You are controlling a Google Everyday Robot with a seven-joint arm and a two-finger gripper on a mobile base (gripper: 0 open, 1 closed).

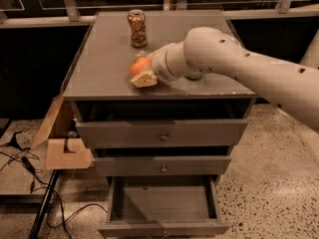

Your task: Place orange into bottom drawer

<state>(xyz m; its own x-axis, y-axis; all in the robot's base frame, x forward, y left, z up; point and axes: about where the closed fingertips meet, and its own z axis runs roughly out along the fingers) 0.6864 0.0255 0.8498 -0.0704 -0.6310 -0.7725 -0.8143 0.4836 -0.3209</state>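
Observation:
The orange (138,64) sits on the grey cabinet's top (104,68), near its middle. My gripper (143,74) is at the orange, coming in from the right, with its pale tip against the fruit's near side. The arm hides the orange's right side. The bottom drawer (164,228) is pulled out and open below, directly under the cabinet's front, and its inside looks empty. The two upper drawers (162,133) stick out slightly.
An orange-brown can (137,28) stands upright at the back of the cabinet top, behind the orange. An open cardboard box (62,143) leans against the cabinet's left side. Cables (30,168) lie on the floor at the left. Speckled floor lies to the right.

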